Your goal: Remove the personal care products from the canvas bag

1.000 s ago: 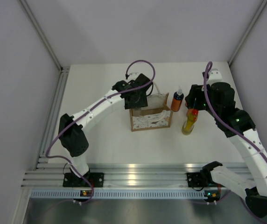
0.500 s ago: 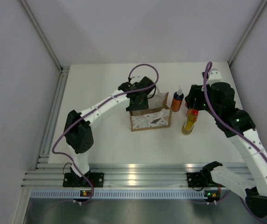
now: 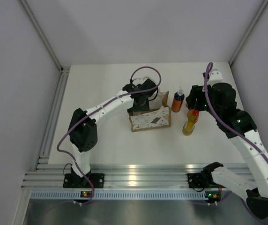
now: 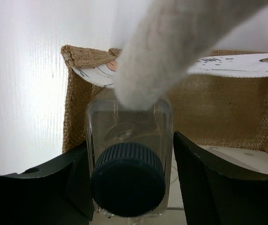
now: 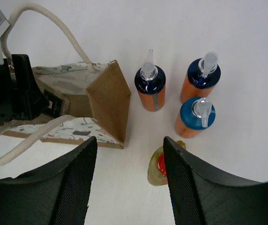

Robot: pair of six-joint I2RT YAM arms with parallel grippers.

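Observation:
The canvas bag (image 3: pixel 150 120) stands mid-table, upright, its white patterned front panel facing the near edge; it also shows in the right wrist view (image 5: pixel 107 101). My left gripper (image 3: pixel 141 100) is down in the bag's mouth. In the left wrist view my left gripper (image 4: pixel 130 146) is part open around the pale bottle (image 4: pixel 128 119) with a dark cap (image 4: pixel 128 179), under a blurred rope handle (image 4: pixel 162 47). My right gripper (image 5: pixel 130 145) is open and empty above the amber red-capped bottle (image 5: pixel 160 167). Three orange bottles (image 5: pixel 150 89) (image 5: pixel 202 77) (image 5: pixel 195 117) stand on the table right of the bag.
The amber bottle (image 3: pixel 190 122) and one orange bottle (image 3: pixel 177 101) stand between the bag and my right arm. An aluminium rail (image 3: pixel 134 180) runs along the near edge, another (image 3: pixel 54 117) along the left. Walls close the back and sides.
My left gripper has moved down into the bag. The bag has not tipped: its open top still shows and its front panel faces the near edge. The right arm has not moved.

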